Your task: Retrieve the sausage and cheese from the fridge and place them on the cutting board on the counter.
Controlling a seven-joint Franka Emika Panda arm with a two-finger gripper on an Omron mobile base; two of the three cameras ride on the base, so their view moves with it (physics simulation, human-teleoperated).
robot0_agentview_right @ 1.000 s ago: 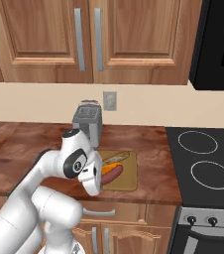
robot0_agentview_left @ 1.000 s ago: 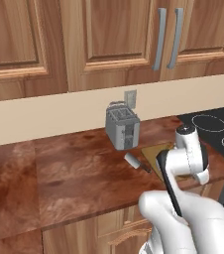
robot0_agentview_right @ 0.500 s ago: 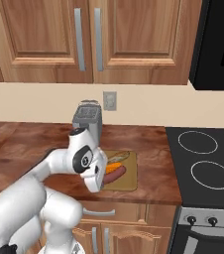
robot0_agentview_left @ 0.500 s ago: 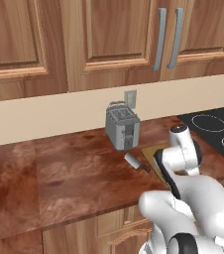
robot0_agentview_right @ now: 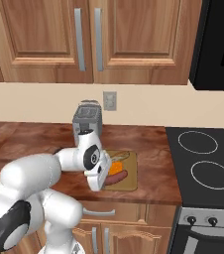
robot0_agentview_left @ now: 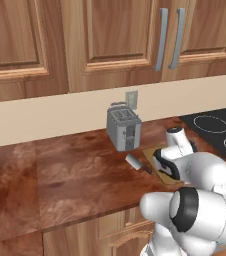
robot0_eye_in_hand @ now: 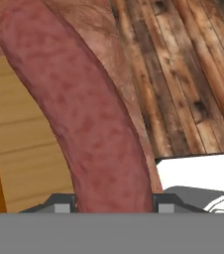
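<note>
**Sausage in the pincer, at the board**

The sausage (robot0_eye_in_hand: pixel 79 114) runs straight out from between your fingertips in the hand view, its long axis leading away from the gripper (robot0_eye_in_hand: pixel 113 204) and curving off toward the far end. The jaws stand partly closed on either side of its near end, so read it as gripped. In the right base view the sausage (robot0_agentview_right: pixel 116 178) lies along the front part of the cutting board (robot0_agentview_right: pixel 130 184), its long axis roughly across the board, with the gripper (robot0_agentview_right: pixel 98 177) at its left end. Whether it rests on the wood or hangs just above it, you cannot tell.

The cheese (robot0_agentview_right: pixel 116 167) sits on the board just behind the sausage, near enough that the two may touch.

Whether lifting is your next call, you cannot tell from these views either. Watch the board's front edge: the sausage lies close to it.

From the left base view the arm's own bulk covers most of the cutting board (robot0_agentview_left: pixel 152 152), and the fingertips are hidden. The toaster (robot0_agentview_left: pixel 123 128) stands behind, well apart.
</note>
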